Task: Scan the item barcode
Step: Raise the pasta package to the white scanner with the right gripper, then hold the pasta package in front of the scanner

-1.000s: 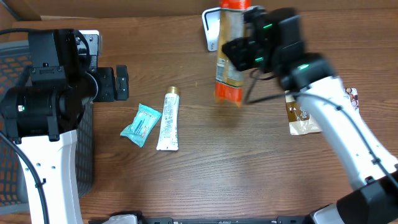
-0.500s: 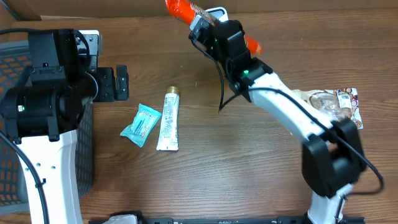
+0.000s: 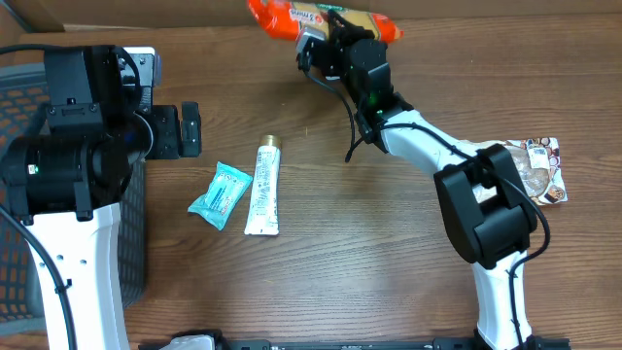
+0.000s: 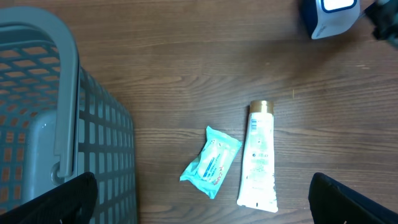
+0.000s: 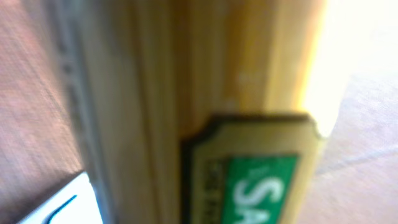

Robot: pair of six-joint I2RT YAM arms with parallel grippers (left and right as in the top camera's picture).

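Wooden table [image 3: 369,262], seen from above. The right gripper [image 3: 335,44] is clamped on an orange-ended food packet [image 3: 282,17]. The packet is now held almost level at the table's far edge, near the scanner [image 4: 329,15]; a second earlier it hung upright. The left gripper [image 3: 187,129], fingers spread wide and empty, has not moved. Lying unchanged: one white tube [image 3: 262,190], one teal sachet [image 3: 221,194], one snack pouch [image 3: 539,170]. One grey basket [image 4: 65,106] stands at left.
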